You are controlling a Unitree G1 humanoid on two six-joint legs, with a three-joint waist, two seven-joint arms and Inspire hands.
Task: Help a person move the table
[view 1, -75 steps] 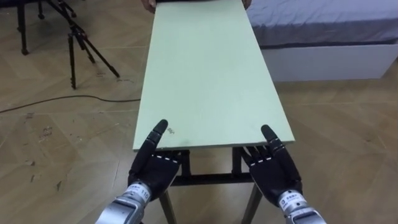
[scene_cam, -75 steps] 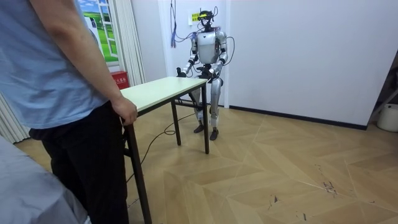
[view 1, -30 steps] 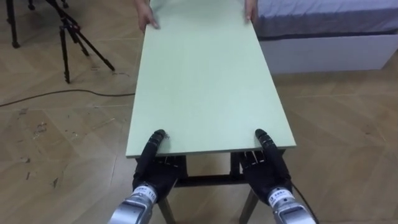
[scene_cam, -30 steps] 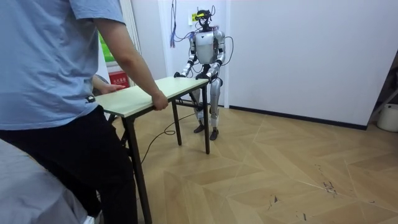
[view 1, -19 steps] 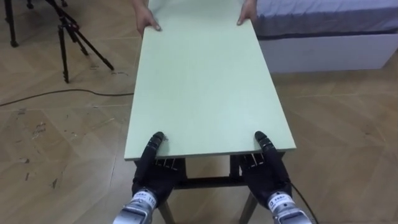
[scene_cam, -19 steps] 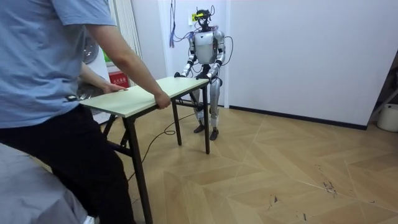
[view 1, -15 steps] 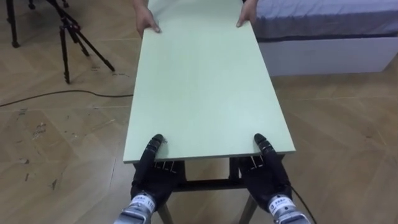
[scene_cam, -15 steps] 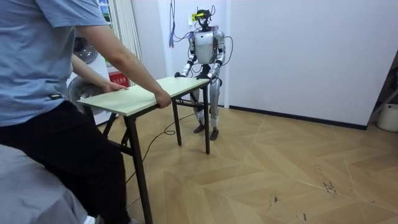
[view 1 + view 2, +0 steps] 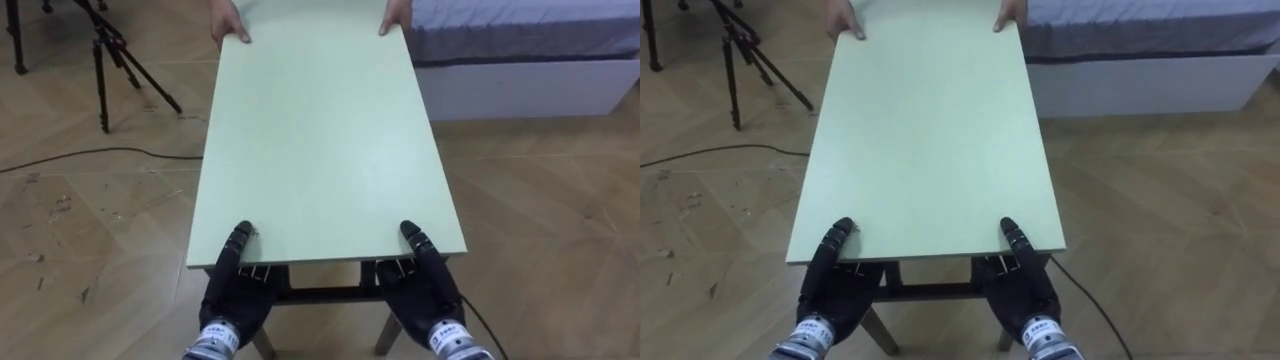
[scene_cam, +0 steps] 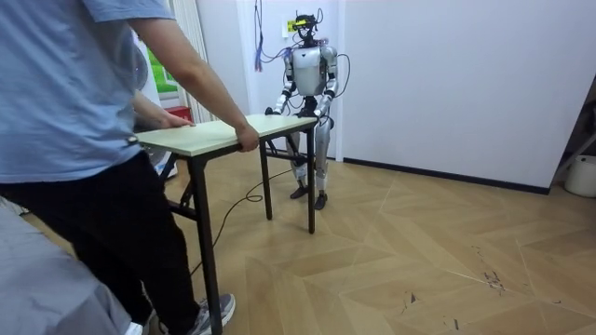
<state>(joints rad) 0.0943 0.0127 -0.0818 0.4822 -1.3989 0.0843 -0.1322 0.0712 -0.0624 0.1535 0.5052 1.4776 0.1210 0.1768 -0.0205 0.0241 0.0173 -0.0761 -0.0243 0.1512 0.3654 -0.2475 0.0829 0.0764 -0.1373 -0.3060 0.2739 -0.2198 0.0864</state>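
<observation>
At the near short edge of the pale green rectangular table (image 9: 320, 140) on black metal legs, the left hand (image 9: 236, 292) and the right hand (image 9: 424, 292) are each pinching the top, thumb lying above and fingers tucking beneath. They are sitting near the corners, probably to keep the load level. A person's hands (image 9: 228, 22) are gripping the far corners likewise, sharing the weight.
</observation>
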